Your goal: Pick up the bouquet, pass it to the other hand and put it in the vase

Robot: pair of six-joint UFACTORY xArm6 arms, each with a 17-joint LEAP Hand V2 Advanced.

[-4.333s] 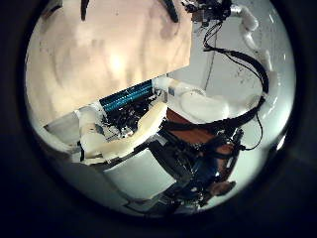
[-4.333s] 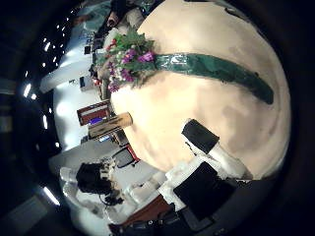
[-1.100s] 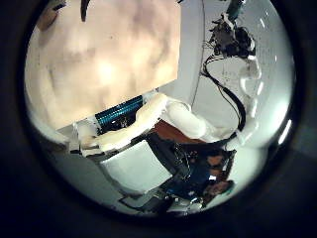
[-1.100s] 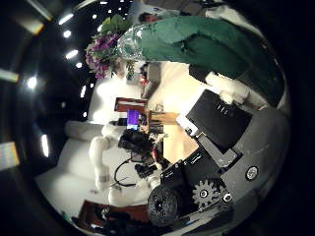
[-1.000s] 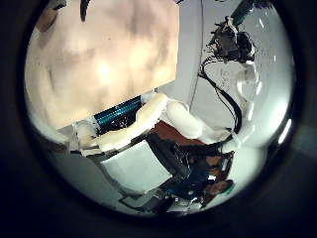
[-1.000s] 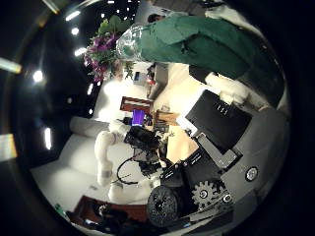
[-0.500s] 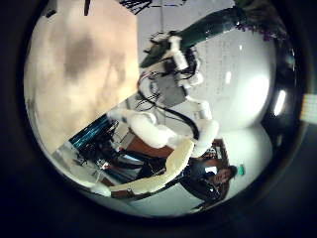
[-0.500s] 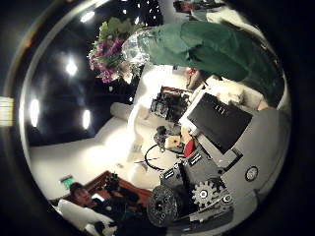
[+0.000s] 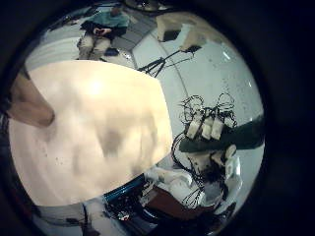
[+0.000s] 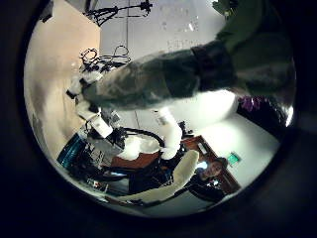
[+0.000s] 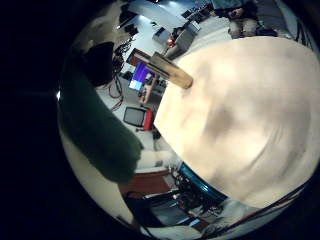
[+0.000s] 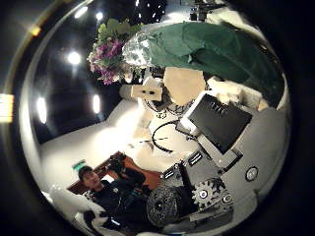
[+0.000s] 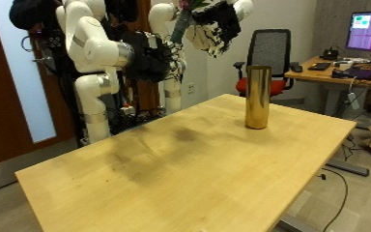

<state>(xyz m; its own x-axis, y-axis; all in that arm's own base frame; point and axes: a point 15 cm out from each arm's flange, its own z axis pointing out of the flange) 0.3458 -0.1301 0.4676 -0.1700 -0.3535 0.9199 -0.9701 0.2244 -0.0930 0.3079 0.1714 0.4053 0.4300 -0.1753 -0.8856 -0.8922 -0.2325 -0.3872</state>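
Right hand clamped round bouquet wrap, held aloft; vase upright on table.

The tabletop is showing pale wood with a smooth, faintly shiny finish. The vase is gleaming like brushed golden metal. The bouquet is wearing a matt green wrap, paper or cloth, with clear glossy film near its blooms.

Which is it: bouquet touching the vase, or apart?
Apart. Outside view: the vase stands alone on the table, nothing at its mouth; the bouquet is held high up, clear air between them.
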